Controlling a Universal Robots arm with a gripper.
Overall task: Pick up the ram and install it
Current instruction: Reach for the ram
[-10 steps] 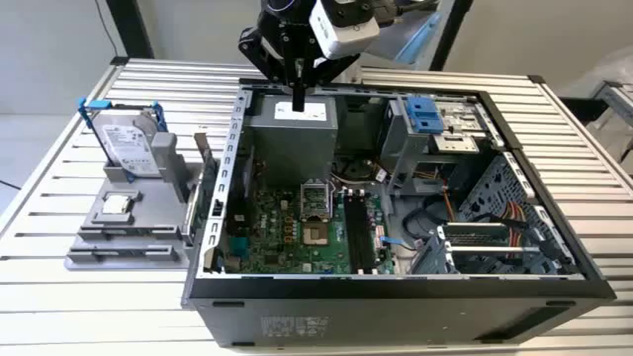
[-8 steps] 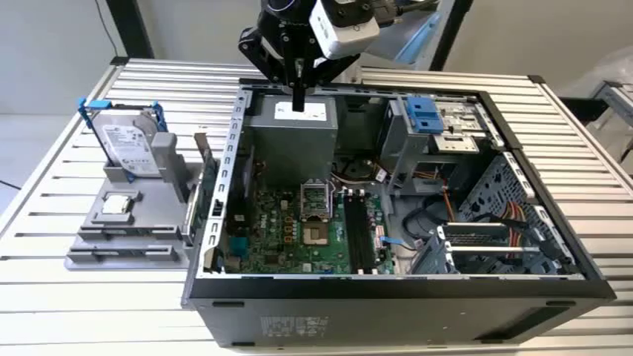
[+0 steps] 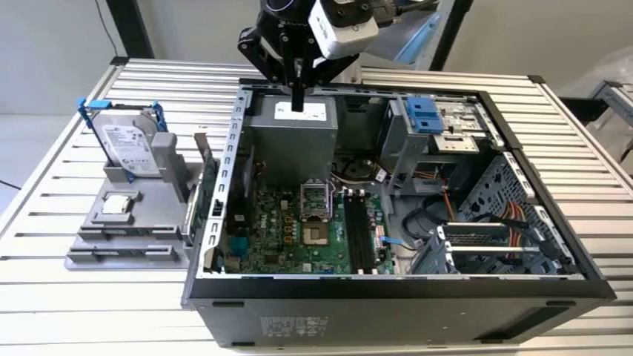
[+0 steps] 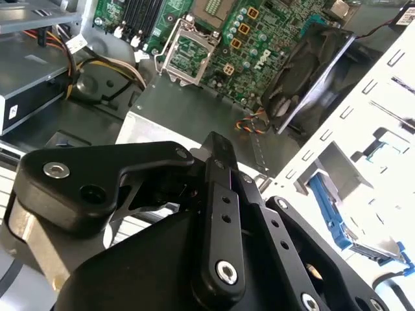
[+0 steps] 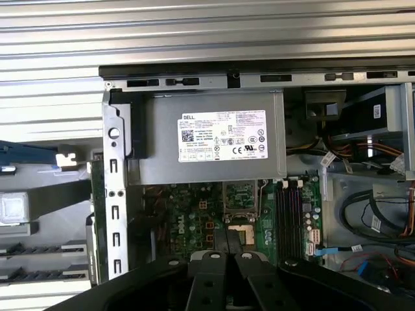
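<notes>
The black 2-fingered tool (image 3: pixel 296 107), tips together and empty, hangs above the grey metal power-supply box (image 3: pixel 292 133). The long dark-green ram stick (image 3: pixel 198 211) sits edge-up in the grey plastic holder (image 3: pixel 129 226).

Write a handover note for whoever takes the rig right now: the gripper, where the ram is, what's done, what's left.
Gripper: looks shut and holds nothing, above the power supply in the open case.
Ram: on edge in the gray holder, just outside the case wall on the exterior view's left.
Done: nothing that shows; the ram is not picked up.
Left: the pickup and the install. The memory slots look empty.
</notes>
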